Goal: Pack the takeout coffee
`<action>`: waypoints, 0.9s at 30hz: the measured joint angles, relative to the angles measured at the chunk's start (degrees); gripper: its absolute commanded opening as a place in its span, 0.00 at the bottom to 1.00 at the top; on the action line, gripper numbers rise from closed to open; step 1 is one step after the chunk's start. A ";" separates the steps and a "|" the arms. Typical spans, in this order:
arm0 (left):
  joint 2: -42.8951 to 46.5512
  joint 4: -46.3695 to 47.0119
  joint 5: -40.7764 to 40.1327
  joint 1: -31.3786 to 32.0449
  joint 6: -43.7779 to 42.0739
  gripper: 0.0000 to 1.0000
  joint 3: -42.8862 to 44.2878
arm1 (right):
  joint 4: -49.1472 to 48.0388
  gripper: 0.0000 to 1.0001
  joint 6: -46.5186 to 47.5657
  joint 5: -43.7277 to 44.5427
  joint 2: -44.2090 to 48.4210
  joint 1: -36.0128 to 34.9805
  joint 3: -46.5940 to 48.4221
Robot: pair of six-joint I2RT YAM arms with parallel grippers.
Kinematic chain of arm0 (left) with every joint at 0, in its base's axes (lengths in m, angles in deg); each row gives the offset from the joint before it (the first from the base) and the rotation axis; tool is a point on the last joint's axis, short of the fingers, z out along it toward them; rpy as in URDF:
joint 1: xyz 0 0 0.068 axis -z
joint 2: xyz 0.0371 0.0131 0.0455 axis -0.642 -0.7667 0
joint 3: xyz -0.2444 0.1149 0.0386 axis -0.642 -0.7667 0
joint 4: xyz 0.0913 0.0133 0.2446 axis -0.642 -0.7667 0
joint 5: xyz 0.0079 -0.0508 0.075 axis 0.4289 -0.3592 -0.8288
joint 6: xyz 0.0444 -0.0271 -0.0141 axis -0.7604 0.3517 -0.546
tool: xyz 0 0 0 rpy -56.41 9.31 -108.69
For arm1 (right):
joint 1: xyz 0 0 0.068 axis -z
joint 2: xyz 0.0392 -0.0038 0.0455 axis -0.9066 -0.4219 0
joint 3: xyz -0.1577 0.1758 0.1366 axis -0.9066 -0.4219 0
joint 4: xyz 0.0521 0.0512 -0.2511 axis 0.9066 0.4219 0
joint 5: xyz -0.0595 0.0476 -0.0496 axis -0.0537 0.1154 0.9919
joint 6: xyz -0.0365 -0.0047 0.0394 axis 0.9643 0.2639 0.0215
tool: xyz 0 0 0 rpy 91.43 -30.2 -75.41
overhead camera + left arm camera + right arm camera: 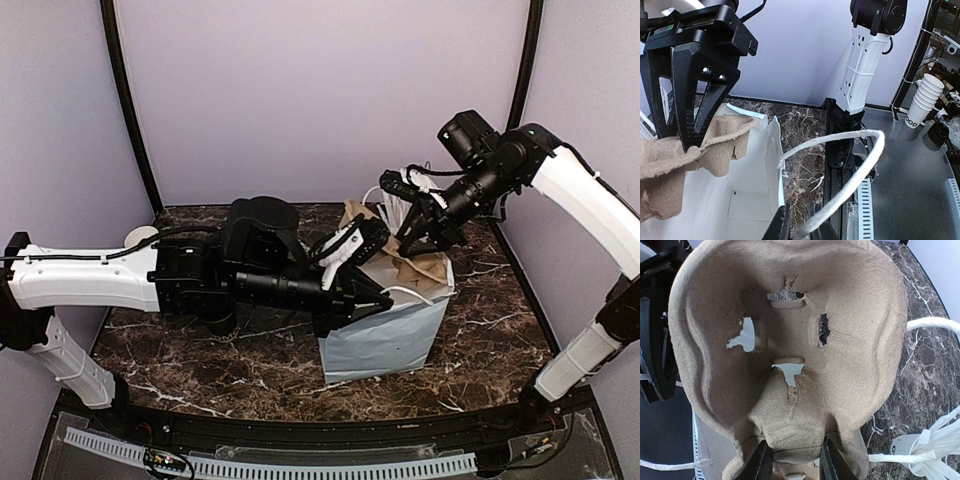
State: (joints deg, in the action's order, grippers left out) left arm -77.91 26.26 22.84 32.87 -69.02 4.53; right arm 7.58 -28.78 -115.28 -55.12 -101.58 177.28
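The takeout coffee I cannot find from where I stand. No dark cup with a black lid shows near either gripper, and none sits in the part of the pulp cup carrier (790,315) that I can see. The carrier hangs from the right gripper (792,466), whose jaws are pinched on its middle, between the two wells, and it is tipped on edge over the mouth of the paper bag (385,340). Just beside it, the left gripper (800,231) has its jaws narrowed about the bag's white cord handle (840,155) at the rim. Whether they truly pinch it I cannot tell.

To my eye, the left should hold the mouth open and steady. The right should then level the carrier and lower it straight, so no corner catches the bag wall and the wells face up for the cup.

The bag stands on a dark marbled table (200,370) with plain lilac walls round it. Off past the right arm's base stands a stack of white cups (926,97).
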 measured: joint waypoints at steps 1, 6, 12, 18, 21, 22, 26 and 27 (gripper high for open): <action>-0.20 -0.04 -0.15 0.13 -0.07 0.13 0.00 | 0.83 0.29 0.42 0.83 -0.13 -0.24 0.28; -0.61 -0.02 -0.48 0.61 -0.87 0.11 0.00 | 3.54 0.29 1.36 3.96 -0.20 -1.64 0.52; -0.61 0.00 -0.92 0.66 -1.88 0.10 0.00 | 5.88 0.29 2.19 8.02 -0.24 -3.17 1.03; -0.61 0.15 -1.40 0.66 -2.43 0.11 0.00 | 7.93 0.29 2.40 12.31 -0.37 -5.70 1.36; -0.61 0.92 -1.64 0.66 -2.58 0.11 0.00 | 8.70 0.29 2.40 14.43 -0.50 -7.02 1.36; -0.61 1.20 -1.73 0.66 -2.60 0.12 0.00 | 8.87 0.29 2.40 15.17 -0.52 -7.45 1.36; -0.57 2.43 -1.75 0.66 -2.80 0.12 -0.37 | 9.29 0.29 2.38 18.23 -0.52 -9.27 1.36; -0.50 2.75 -1.75 0.66 -2.82 0.12 -0.63 | 9.38 0.29 2.38 18.91 -0.52 -9.64 1.36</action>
State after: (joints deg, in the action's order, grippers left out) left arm -78.41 29.01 21.09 33.53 -71.84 3.89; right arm 16.96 -26.39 -96.37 -55.64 -111.22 178.64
